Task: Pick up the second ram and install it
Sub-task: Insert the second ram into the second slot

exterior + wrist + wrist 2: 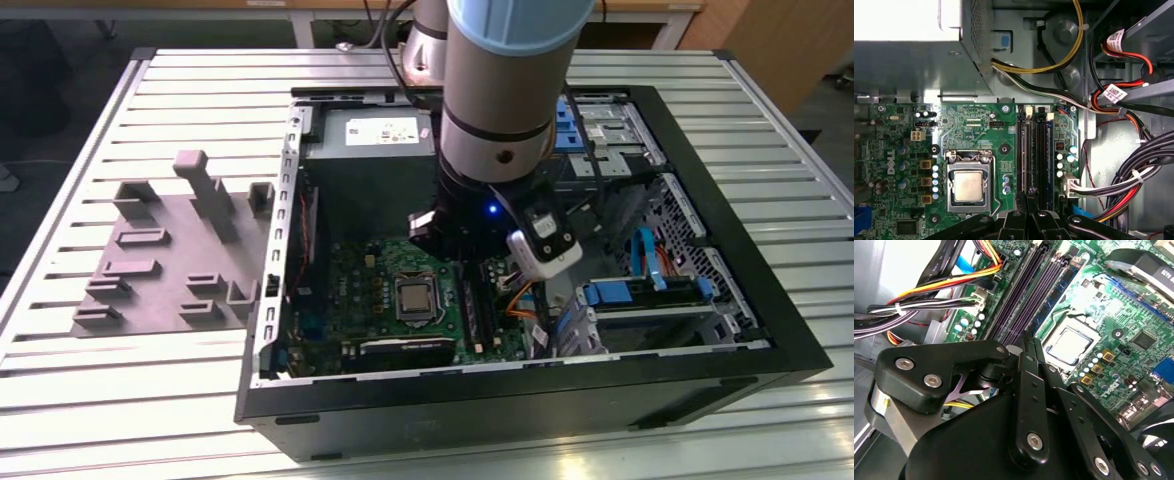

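A thin blue-green board edge, which I take for the second ram [1061,290], stands on edge in one of the long black memory slots [1029,150] of the motherboard. In the first wrist view it shows as a bluish strip [1048,172] in the slot farthest from the processor socket [970,185]. Whether it is fully latched I cannot tell, nor whether it is the first stick rather than the second. Such a stick is, by my judgement, light and stiff but fragile. It is best taken by its two long flat faces near the middle, clear of the contact edge and the chips, and pressed down evenly along its top edge. The claw [1030,340] hangs just over these slots with its fingers drawn together, tips meeting and nothing visible between them. In the first wrist view the clenched claw [1029,192] sits over the near ends of the slots. Bundled cables [944,285] run just beside the slots on the side away from the socket. In the exterior view the arm [514,90] reaches down into the open computer case [534,400]. The case lies on the slatted desk [134,400]. The grey moulded tray [160,260] lies beside the case at the exterior view's left, well apart from the claw, and I see no stick on it.
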Robot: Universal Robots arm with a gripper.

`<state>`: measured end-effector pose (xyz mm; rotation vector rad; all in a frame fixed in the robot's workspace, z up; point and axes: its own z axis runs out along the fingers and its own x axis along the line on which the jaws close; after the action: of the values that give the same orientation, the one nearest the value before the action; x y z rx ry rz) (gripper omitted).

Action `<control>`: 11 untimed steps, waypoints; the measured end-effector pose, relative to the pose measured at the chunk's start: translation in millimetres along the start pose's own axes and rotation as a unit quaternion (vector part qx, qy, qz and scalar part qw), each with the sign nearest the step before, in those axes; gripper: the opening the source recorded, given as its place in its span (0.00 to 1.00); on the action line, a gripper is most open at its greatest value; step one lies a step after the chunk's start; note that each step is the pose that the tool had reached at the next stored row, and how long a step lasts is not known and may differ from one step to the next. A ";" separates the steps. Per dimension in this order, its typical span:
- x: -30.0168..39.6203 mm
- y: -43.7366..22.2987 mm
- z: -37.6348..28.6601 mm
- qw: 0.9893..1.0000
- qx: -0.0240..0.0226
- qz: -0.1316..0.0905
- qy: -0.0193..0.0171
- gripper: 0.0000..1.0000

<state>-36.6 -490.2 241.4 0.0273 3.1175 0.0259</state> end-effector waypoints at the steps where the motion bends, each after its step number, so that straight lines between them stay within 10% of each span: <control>1: -0.1 0.0 0.2 1.000 0.000 0.000 0.000 0.11; 11: -2.0 0.0 1.4 1.000 0.000 0.000 0.000 0.11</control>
<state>-34.6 -490.2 240.1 0.0275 3.1174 0.0261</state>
